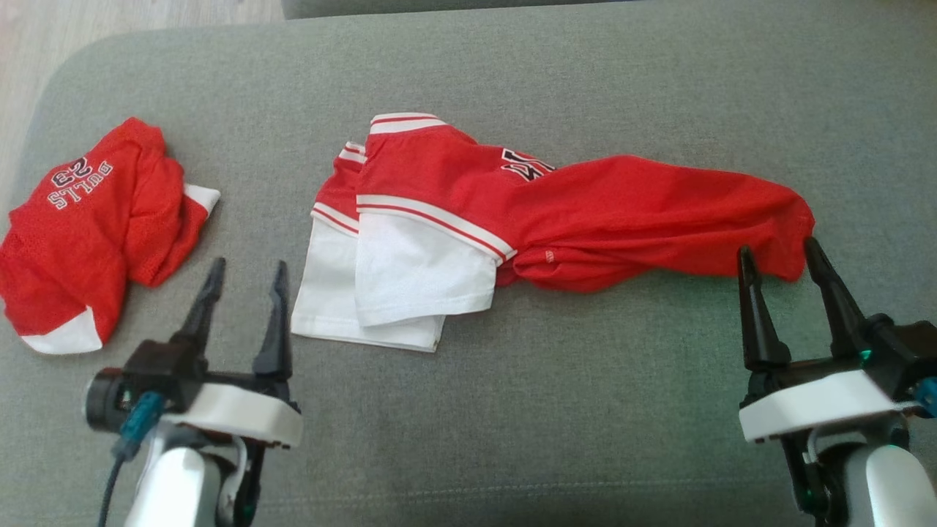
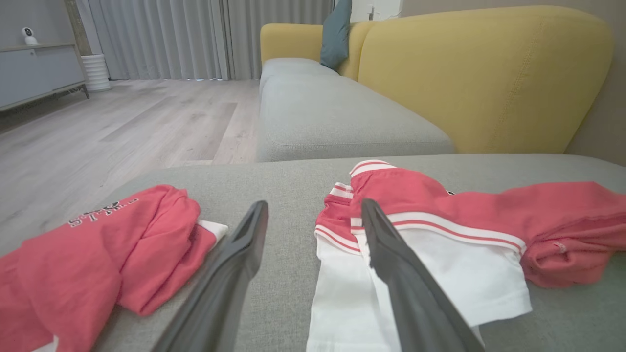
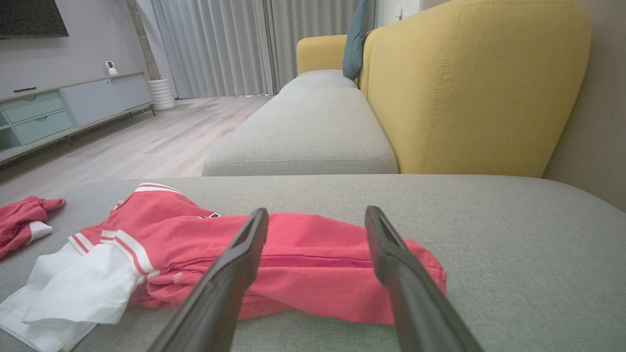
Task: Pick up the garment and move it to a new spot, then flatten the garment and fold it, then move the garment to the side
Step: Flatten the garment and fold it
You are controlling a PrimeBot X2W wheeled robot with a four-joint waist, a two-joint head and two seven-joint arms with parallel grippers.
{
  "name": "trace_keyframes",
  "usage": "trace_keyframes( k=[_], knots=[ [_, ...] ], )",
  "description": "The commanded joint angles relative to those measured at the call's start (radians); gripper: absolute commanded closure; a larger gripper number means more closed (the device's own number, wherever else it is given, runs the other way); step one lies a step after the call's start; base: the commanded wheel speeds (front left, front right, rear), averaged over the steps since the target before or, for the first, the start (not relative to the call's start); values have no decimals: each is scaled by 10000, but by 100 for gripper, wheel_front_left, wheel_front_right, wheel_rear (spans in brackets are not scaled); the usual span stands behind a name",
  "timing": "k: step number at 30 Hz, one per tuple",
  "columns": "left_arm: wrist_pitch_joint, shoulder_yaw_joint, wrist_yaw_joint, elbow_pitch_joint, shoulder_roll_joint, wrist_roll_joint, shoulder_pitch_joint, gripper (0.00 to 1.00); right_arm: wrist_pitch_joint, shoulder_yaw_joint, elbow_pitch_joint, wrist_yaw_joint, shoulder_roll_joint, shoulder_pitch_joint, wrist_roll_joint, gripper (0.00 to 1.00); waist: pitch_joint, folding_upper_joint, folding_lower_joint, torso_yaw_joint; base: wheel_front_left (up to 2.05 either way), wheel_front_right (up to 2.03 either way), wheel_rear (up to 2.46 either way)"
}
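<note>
Red jersey (image 1: 585, 212) lies bunched along the cushion (image 1: 512, 410), so we poise left gripper (image 1: 249, 265) and right gripper (image 1: 778, 249), both spread and empty, at its ends.

The garment (image 1: 585, 212) was red with white sleeves and red-and-white striped bands. The other jersey (image 1: 88, 227) was red, white-trimmed, with dark-edged lettering. The sofa seat (image 1: 512, 410) was grey, its backrest (image 3: 469, 88) yellow.

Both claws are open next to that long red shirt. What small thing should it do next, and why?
Probably ease the left gripper to the right and close it on the white sleeves: its open jaws sit just short of them, and nothing is held. The right gripper, also open, already flanks the red right end of the shirt, so it could grab there after.
</note>
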Motion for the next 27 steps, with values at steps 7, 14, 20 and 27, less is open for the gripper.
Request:
trace_keyframes(
  k=[7,14,20,27],
  knots=[
    [1601,-425,-655,221,-57,-377,-831,0,158,237,-474,-7,-33,-158,-3,0,284,0,0,-6,0,0,0],
    [3637,-782,-1085,1157,-198,-1509,-1598,0,273,235,-492,-7,-24,-250,-34,0,676,0,0,-190,0,0,0],
    [4372,-871,-1197,1711,-102,-2095,-1892,0,281,193,-436,-7,-21,-286,65,0,826,0,0,-294,0,0,0],
    [4436,-1154,-1274,1831,-35,-2517,-2023,95,292,174,-375,-7,-20,-321,133,0,858,0,0,-288,0,0,0]
  ],
)
